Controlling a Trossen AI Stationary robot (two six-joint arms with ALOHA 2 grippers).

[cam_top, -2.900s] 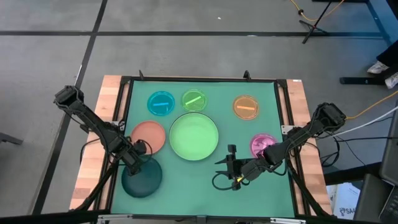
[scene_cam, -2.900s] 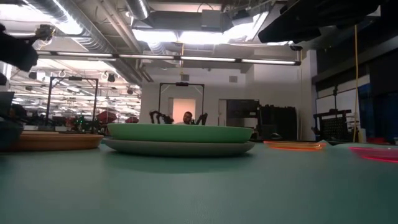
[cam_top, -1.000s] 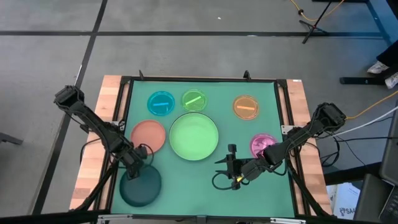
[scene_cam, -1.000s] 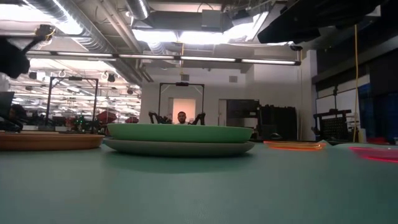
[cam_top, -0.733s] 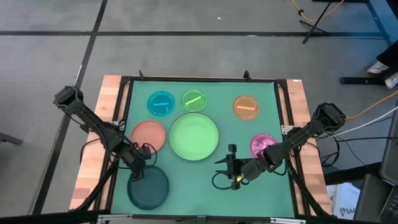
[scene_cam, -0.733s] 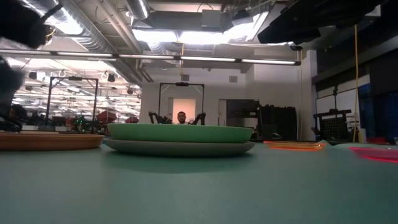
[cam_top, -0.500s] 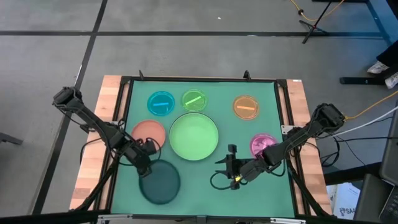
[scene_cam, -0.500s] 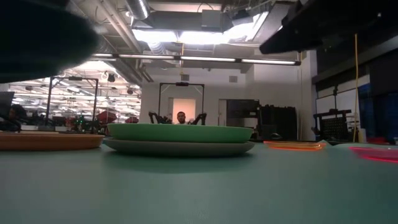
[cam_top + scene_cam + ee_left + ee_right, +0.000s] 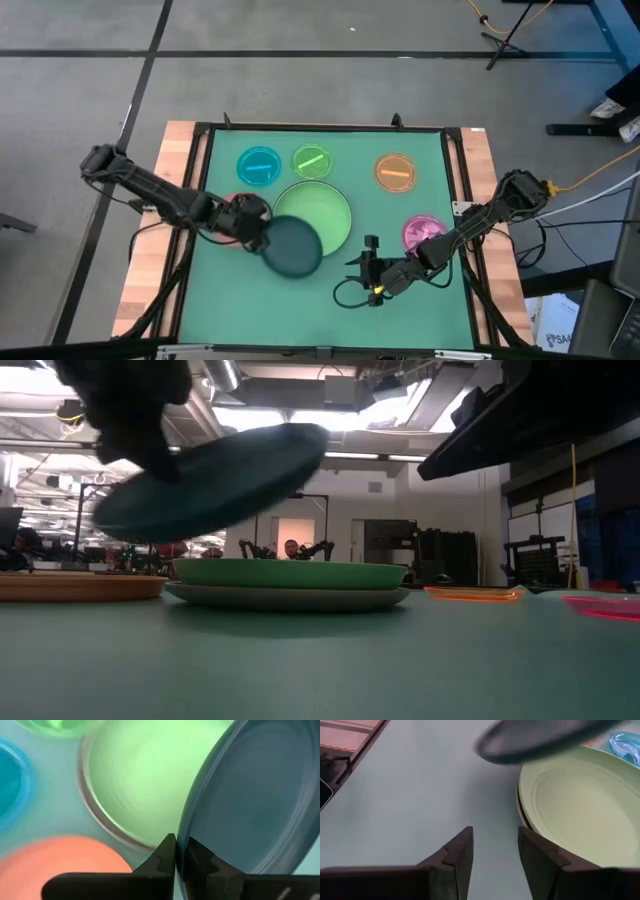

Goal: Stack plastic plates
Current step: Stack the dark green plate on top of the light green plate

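My left gripper [image 9: 258, 232] is shut on the dark teal plate [image 9: 293, 247], which hangs in the air over the near left edge of the light green plate [image 9: 325, 205]. The green plate lies in a grey plate [image 9: 290, 596] at mid-table. The salmon plate [image 9: 60, 855] lies on the mat left of them, mostly under my left arm in the high view. My right gripper [image 9: 368, 262] stands open near the table's front, right of the teal plate, with nothing between its fingers [image 9: 465, 850]. My left gripper pinches the teal plate's rim [image 9: 182, 850] on its left side, one finger on each face of the plate. The fingers come down at a slant from the table's left. The plate [image 9: 210, 480] is lifted clear and tilted, its right edge higher.
Small translucent plates lie on the green mat: blue [image 9: 259, 165] and green [image 9: 312, 160] at the far left, orange [image 9: 395, 171] at the far right, pink [image 9: 420, 232] at the right by my right arm. Bare mat lies along the near edge.
My left gripper has carried the teal plate up and away from the table's near left corner, toward the right and far side, until it hangs over the green plate's near left edge. The plate has tipped on the way. The gripper stays shut on it.
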